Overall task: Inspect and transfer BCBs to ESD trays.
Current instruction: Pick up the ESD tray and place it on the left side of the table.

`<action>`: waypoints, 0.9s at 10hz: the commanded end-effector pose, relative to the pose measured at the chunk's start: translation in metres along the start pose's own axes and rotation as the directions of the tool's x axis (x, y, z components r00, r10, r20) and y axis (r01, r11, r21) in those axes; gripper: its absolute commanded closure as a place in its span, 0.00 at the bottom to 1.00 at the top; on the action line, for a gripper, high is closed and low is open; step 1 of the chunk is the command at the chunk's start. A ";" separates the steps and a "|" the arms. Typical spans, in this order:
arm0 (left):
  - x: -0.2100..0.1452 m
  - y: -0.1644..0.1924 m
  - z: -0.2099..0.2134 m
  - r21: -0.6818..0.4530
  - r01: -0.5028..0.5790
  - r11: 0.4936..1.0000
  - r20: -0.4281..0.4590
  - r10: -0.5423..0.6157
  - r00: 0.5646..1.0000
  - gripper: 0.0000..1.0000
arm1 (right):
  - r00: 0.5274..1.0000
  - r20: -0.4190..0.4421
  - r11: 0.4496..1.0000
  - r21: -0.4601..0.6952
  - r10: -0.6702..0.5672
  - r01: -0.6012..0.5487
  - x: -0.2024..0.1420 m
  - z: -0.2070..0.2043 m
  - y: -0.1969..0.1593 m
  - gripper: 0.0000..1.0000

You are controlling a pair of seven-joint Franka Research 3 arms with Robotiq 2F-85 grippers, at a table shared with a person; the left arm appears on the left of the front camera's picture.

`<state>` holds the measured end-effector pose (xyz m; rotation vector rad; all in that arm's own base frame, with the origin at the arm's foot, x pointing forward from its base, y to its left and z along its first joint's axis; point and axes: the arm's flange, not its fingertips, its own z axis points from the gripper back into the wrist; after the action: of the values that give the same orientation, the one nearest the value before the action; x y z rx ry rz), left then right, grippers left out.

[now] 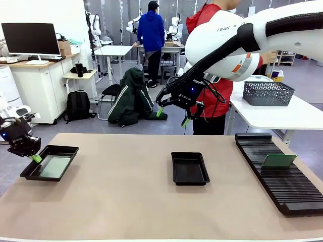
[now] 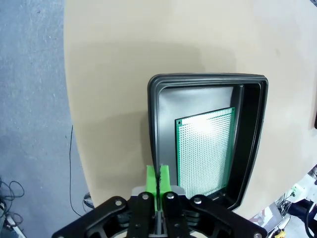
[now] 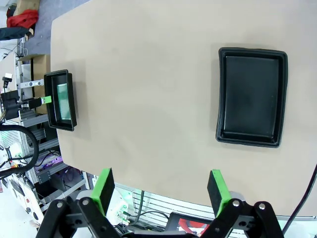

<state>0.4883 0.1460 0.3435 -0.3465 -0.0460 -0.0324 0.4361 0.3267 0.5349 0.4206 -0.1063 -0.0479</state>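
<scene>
A black ESD tray (image 1: 30, 174) at the table's left holds one green BCB (image 1: 54, 166), lying flat on its floor (image 2: 205, 151). My left gripper (image 1: 35, 158) grips that tray's left rim (image 2: 153, 129), shut with the rim between its pads (image 2: 157, 181). A second ESD tray (image 1: 190, 168) sits empty mid-table (image 3: 251, 96). My right gripper (image 1: 171, 117) hangs high above the far table edge, open and empty, its green pads (image 3: 105, 186) wide apart. Another BCB (image 1: 278, 161) stands tilted in the black slotted rack (image 1: 275, 174) on the right.
A person in red (image 1: 214, 96) stands behind the table at the far side, partly hidden by my right arm. A white side table with a grey mesh basket (image 1: 267, 93) is at the back right. Bare tan tabletop lies between the trays.
</scene>
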 end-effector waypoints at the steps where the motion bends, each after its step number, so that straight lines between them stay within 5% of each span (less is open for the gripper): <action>1: -0.003 0.006 -0.009 -0.010 -0.038 0.999 0.022 0.038 0.999 0.97 | 1.000 0.006 1.000 -0.014 -0.015 0.015 0.000 -0.001 0.002 0.00; 9: -0.005 0.010 -0.021 0.022 -0.050 0.999 0.010 0.050 0.999 0.97 | 1.000 0.006 1.000 -0.014 -0.015 0.015 0.000 -0.001 0.002 0.00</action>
<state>0.4842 0.1480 0.3179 -0.3209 -0.0474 0.0218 0.4361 0.3267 0.5349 0.4206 -0.1063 -0.0479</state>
